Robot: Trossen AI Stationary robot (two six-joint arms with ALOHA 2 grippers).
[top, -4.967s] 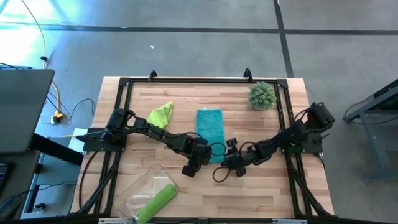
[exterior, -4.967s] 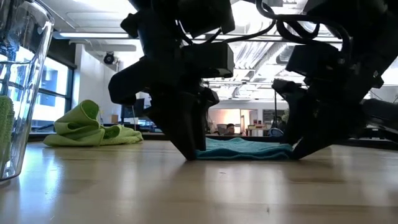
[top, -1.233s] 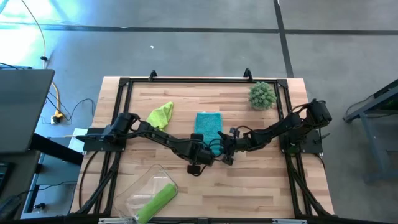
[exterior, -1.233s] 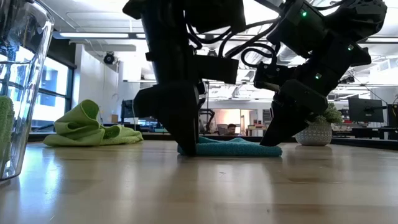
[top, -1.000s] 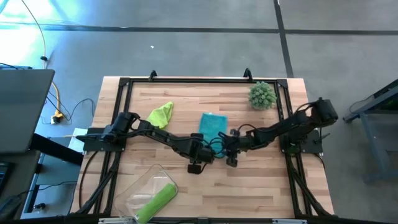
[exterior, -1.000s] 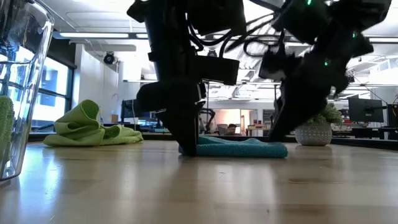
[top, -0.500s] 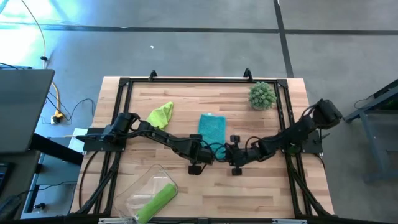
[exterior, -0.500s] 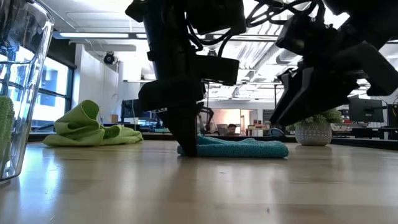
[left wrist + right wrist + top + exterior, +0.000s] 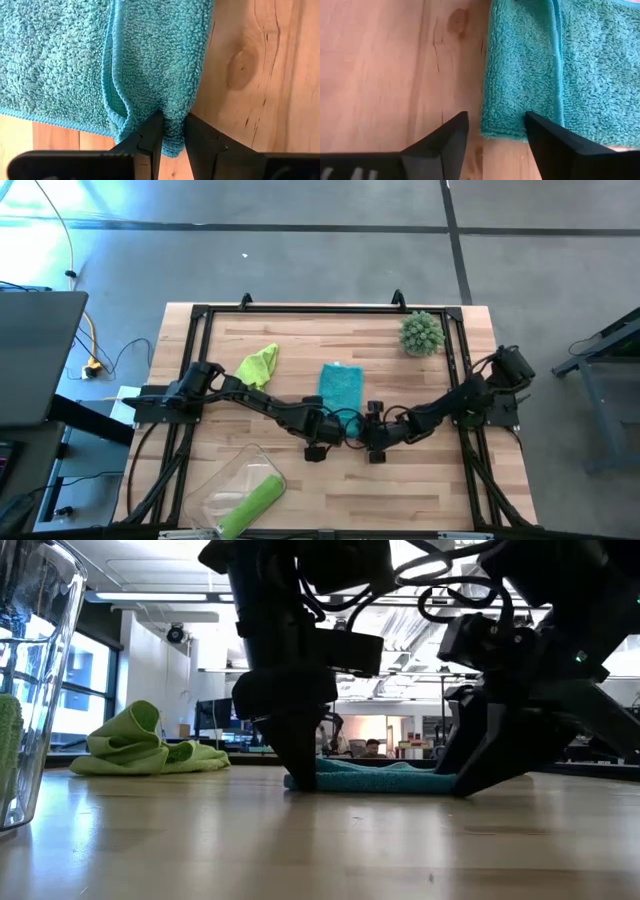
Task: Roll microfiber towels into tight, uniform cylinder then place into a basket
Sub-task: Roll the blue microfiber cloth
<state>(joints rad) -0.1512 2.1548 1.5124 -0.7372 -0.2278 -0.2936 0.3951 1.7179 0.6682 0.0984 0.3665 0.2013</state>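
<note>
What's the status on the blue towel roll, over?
Left gripper pinching blue towel corner. Right gripper open at the other near corner. Towel partly folded, nothing blocking.

Towel (image 9: 341, 386) lies mid-table (image 9: 420, 490); basket (image 9: 237, 490) front-left, ball (image 9: 421, 333) back-right.

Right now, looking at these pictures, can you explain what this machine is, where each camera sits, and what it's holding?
Two dark robot arms work over a wooden table. One camera looks straight down, one sits at table height, and one rides on each wrist. The left gripper pinches a corner of the teal towel. The right gripper stands open at that towel's other near corner. A crumpled green towel and a spiky ball lie behind. A rolled green towel already sits in the clear basket.
</note>
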